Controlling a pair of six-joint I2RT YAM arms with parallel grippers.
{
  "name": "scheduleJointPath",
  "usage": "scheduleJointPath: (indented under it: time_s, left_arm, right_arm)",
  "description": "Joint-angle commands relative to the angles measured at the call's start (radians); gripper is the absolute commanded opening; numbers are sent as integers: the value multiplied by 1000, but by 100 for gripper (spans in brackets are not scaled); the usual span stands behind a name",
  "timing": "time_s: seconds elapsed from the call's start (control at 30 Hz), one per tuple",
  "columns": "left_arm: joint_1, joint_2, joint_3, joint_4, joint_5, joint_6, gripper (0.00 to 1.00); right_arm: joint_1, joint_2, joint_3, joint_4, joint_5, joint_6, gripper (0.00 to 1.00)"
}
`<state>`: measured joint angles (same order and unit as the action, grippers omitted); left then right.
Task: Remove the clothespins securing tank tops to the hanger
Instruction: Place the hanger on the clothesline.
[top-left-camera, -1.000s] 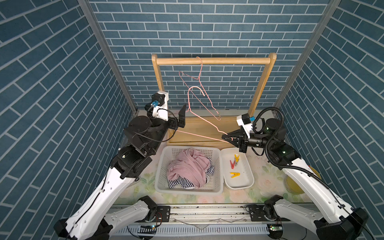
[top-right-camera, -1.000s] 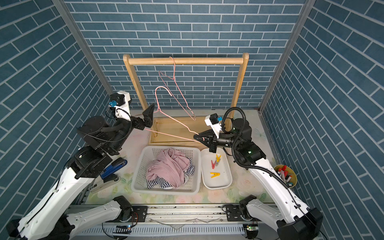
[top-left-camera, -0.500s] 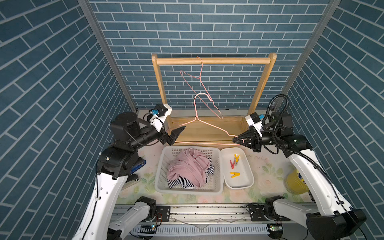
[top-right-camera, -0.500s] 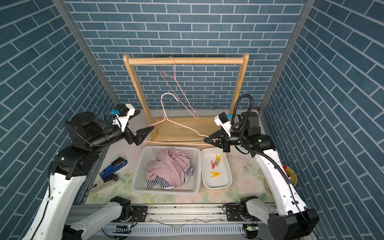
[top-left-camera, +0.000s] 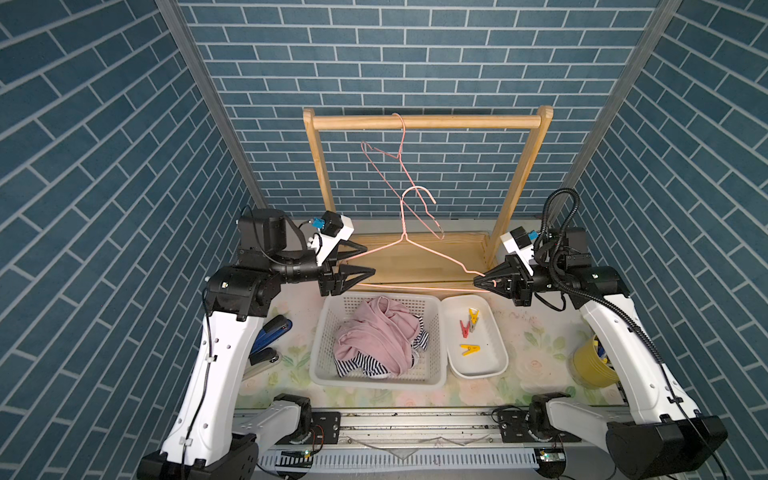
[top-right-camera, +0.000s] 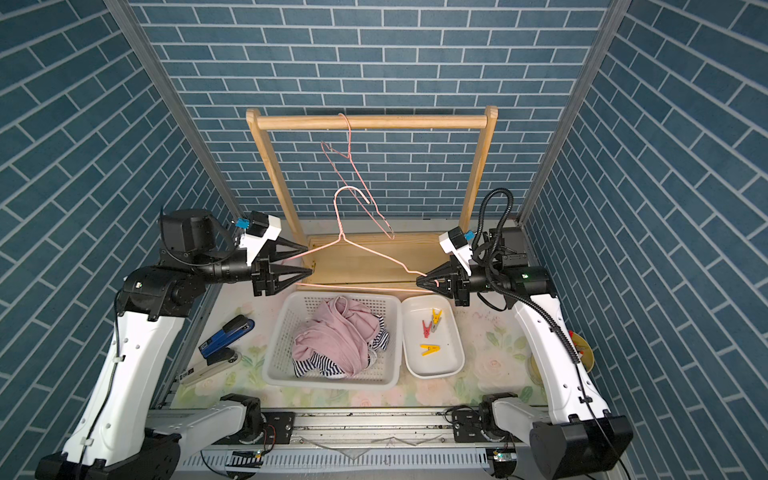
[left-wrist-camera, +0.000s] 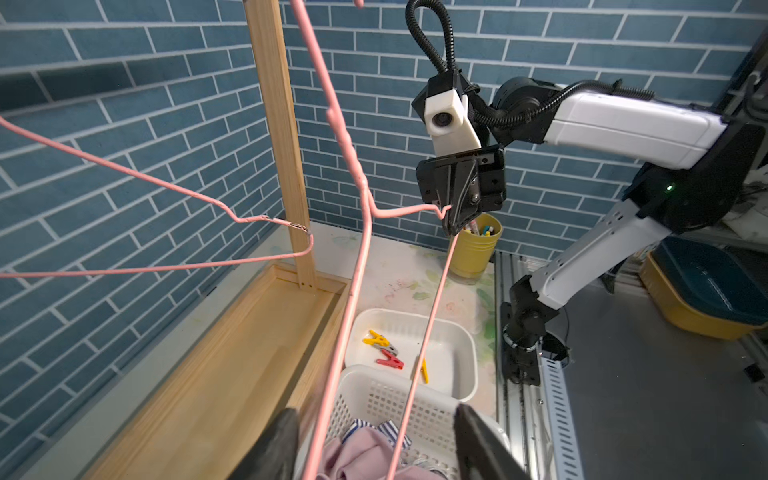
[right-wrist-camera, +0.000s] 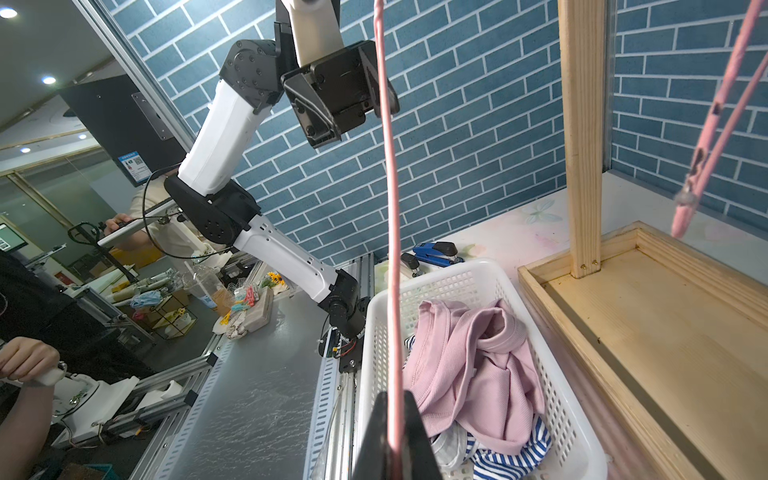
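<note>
Looks all but done. No pegs on either wire frame: red peg (top-left-camera: 464, 329) and yellow peg (top-left-camera: 469, 350) in the white tray (top-left-camera: 478, 374), two more just beside the red, one yellow, one greyish. Pink top (top-left-camera: 374, 336) and striped top (top-left-camera: 357, 368) off the hanger (top-left-camera: 402, 220), heaped together in the basket (top-left-camera: 378, 383), pink over striped. Nothing left to unclip, as far as can be seen; probably only the bare hanger to hang back or set down.

Hanger held roughly level above basket and tray, between the arms. Right end effector (top-left-camera: 484, 284) clamped on its right corner. Left end effector (top-left-camera: 370, 261) with fingers apart around the opposite corner, wire between them, no contact visible.

Tight in places. Hook of the hanger close to the low end of the other hanger (top-left-camera: 403, 137), hung on the rack (top-left-camera: 428, 122); touching or not, cannot tell; likely to snag on a careless lift. Rack posts just behind both corners. Basket and tray rims right underneath. Walls near on both sides. Open air above the basket, toward the front. Stapler (top-left-camera: 272, 328) and yellow cup (top-left-camera: 588, 368) out at the sides of the surface (top-left-camera: 532, 332).
</note>
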<state>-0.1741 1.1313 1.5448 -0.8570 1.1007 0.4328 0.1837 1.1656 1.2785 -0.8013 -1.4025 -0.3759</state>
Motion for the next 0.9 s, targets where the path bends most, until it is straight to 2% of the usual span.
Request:
scheduleJointPath:
  time_s: [0.0,0.07,0.13,0.3,0.43,0.47,0.5,0.53,0.6,0.77,0.87]
  left_arm:
    - [7,22,5,-48,22,20,53]
    - [7,28,2,-47,21,20,50]
    - [7,30,2,-42,20,20,43]
    - [7,15,-14,-12,6,9,9]
    - [5,-3,-31,12,-3,-4,5]
    - [4,-5,-34,14,-8,-4,4]
    - [4,-10,-38,19,-14,-5,3]
    - [4,-15,-42,24,-19,-5,3]
    - [4,-28,-49,33,-31,-5,3]
    - [4,-60,-62,50,-62,-3,0]
    - [4,-102,-101,145,-87,-65,0]
  right_arm:
    - [-8,11,39,-27,-37,-93,0]
    - [-9,11,44,-26,-39,-93,0]
    - [-10,8,50,-24,-38,-91,0]
    - [-9,3,61,9,-7,-56,0]
    - [-10,-3,47,75,19,-1,0]
    - [-9,-5,44,85,24,10,5]
    - [-8,-9,44,93,32,17,18]
    - [-10,-13,41,104,44,29,26]
    - [-9,-31,26,155,97,77,38]
    - [-9,-125,-47,296,275,188,50]
    - [-9,-199,-95,373,398,253,54]
